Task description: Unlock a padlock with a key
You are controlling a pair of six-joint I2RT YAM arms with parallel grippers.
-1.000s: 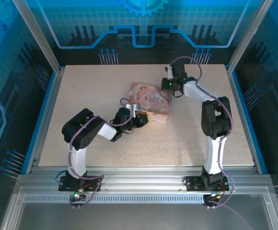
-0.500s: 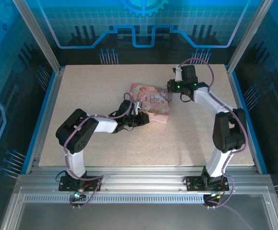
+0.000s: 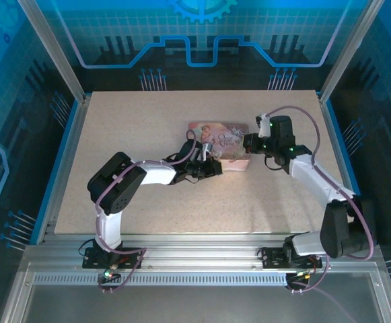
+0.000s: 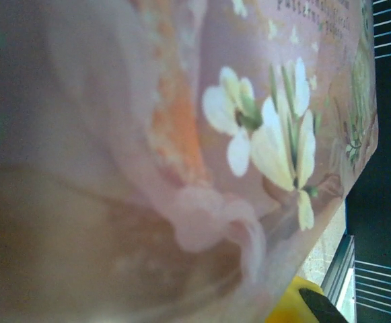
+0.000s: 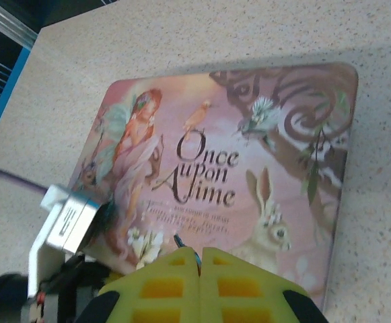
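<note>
Barely over box (image 5: 249, 134) edge: right claw (image 5: 200, 259) tight on key (image 5: 180, 240); left claw (image 3: 210, 166) unclear.

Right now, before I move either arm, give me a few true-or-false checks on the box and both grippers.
1. The right gripper is shut. True.
2. The pink box sits in the far-left corner of the table. False: it lies near the middle.
3. The box lid reads "Once Upon A Time". True.
4. The left gripper is far from the box. False: it is at the box's near-left edge.
5. A thin dark sliver, apparently the key, pokes from the right fingertips. True.
</note>
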